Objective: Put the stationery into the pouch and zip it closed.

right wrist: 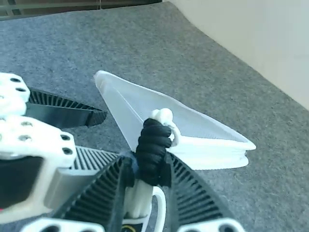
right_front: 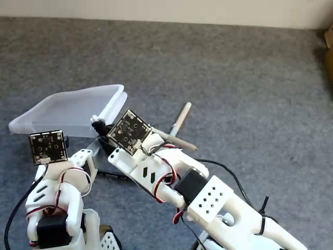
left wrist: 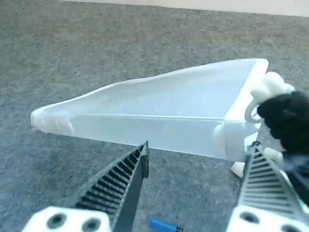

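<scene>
Grey carpet [right_front: 250,78] covers the table. The translucent pouch [right_front: 73,109] sits in front of both arms. The right gripper [right wrist: 150,166] is clamped on its black zipper pull [right wrist: 153,145]. The left gripper [left wrist: 199,147] hovers beside the pouch's long edge, jaws wide apart. Two pens [right_front: 179,122] lie just beside the right arm.

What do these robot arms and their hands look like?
The left arm and right arm are chunky white shells with black motor blocks and red, black and white cables. Each wrist carries a square black circuit board. The left hand and right hand have black, ribbed, tapering fingers.
</scene>
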Robot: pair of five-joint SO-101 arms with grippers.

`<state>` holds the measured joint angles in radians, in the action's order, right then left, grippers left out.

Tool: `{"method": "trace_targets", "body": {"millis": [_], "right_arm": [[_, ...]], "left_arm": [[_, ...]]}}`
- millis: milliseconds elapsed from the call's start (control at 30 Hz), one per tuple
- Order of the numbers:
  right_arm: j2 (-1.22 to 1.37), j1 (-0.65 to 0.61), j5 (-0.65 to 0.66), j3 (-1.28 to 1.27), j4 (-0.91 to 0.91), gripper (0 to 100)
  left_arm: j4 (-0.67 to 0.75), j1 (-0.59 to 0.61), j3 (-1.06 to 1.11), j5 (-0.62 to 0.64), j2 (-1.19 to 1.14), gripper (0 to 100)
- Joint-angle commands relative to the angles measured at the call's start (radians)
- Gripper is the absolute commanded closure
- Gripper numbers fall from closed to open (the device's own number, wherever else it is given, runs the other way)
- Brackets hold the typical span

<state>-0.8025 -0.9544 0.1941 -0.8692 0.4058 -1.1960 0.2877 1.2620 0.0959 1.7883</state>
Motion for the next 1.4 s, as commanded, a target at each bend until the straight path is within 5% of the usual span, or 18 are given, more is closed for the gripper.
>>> {"method": "trace_targets", "body": {"millis": [0, 600, 1367], "right_arm": [[-0.031, -0.015, -0.011, 0.004, -0.015, 99.4], [-0.031, -0.007, -0.006, -0.004, 0.033, 99.4], [-0.021, 0.176, -0.002, -0.004, 0.028, 99.4]], "left_arm": [[0.028, 0.041, -0.008, 0.008, -0.021, 71], [0.11, 0.051, 0.05, 0.003, -0.021, 82], [0.135, 0.105, 0.042, 0.003, -0.021, 99]]}}
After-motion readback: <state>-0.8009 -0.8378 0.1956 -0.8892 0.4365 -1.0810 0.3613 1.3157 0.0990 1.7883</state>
